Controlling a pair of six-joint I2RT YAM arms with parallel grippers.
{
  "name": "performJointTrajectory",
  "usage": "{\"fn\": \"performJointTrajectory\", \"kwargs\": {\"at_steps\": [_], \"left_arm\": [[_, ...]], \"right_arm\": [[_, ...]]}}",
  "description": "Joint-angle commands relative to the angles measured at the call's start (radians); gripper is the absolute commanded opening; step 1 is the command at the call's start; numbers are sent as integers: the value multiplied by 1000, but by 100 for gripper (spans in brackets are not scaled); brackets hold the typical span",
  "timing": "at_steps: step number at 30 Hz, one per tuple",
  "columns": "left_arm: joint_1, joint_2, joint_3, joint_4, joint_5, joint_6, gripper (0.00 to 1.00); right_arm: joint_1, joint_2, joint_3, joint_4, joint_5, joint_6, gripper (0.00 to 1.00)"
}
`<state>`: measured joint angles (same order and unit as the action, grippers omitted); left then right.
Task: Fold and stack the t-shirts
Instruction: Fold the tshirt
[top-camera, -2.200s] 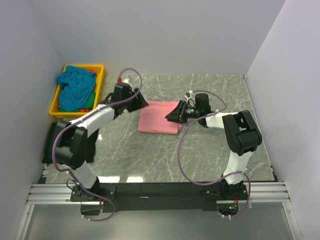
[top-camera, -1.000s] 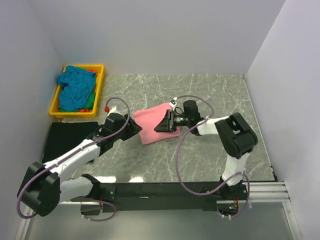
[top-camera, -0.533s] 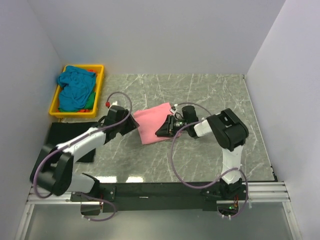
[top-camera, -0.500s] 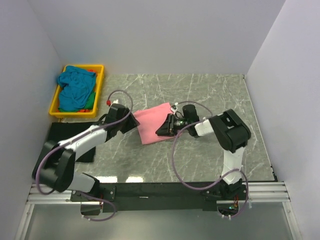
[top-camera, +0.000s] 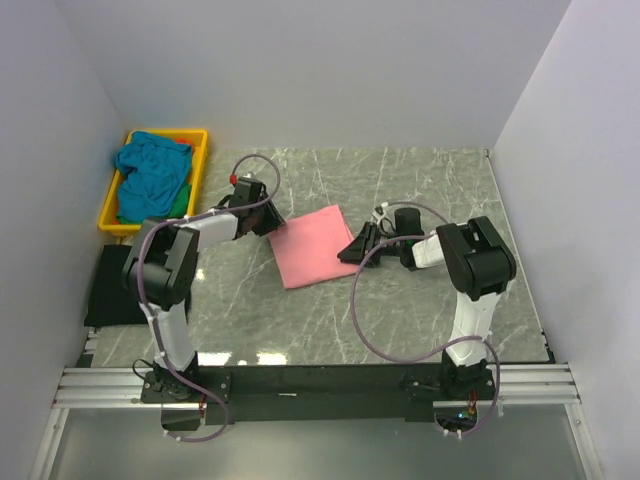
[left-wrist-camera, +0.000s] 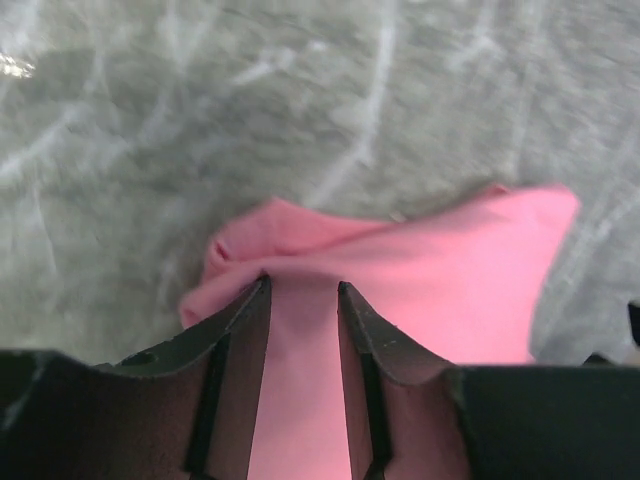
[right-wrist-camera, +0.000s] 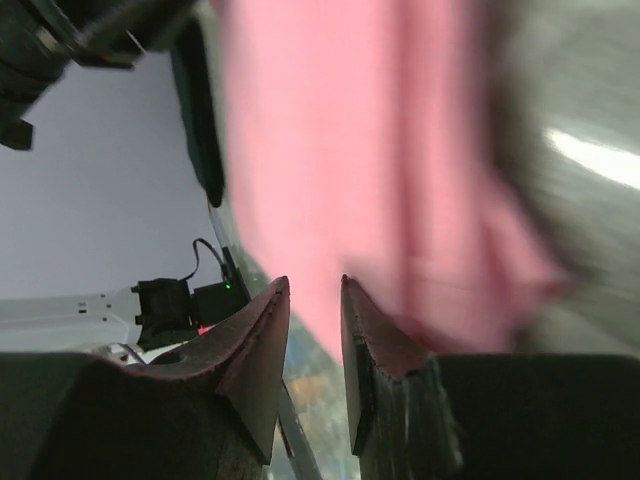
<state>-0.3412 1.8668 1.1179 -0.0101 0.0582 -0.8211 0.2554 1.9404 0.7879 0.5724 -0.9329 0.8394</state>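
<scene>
— How do the left fingers (left-wrist-camera: 235, 340) stand?
— There is a narrow gap, with the pink shirt (left-wrist-camera: 430, 270) lying in it at a rumpled corner. Whether they pinch it cannot be told.
— And the right fingers (right-wrist-camera: 250, 350)?
— They are slightly apart, gripping nothing, at the shirt's opposite edge, though that view is blurred.
— Where's the shirt?
— It lies folded flat mid-worktop (top-camera: 430, 185), between both arms. The teal shirt (top-camera: 150, 175) is heaped in the tray (top-camera: 200, 150), far left.

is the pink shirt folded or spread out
Folded: the pink shirt lies on the table as a compact rectangle, no sleeves or collar showing.
</scene>
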Motion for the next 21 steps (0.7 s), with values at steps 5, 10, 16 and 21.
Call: {"fn": "performJointTrajectory", "kwargs": {"at_steps": [5,10,16,21], "left_arm": [[45,150,135,-22,35,46,39],[50,53,158,-82,34,56,48],[51,-203,132,-230,-55,77,71],[53,-436,36,-349,-146,96,93]], "right_arm": [[-28,74,-32,38,-20,-25,34],[-27,-43,-18,-103,2,-106,34],[60,-236,89,-481,158,-341,38],[238,-343,209,-741,470,-499,47]]}}
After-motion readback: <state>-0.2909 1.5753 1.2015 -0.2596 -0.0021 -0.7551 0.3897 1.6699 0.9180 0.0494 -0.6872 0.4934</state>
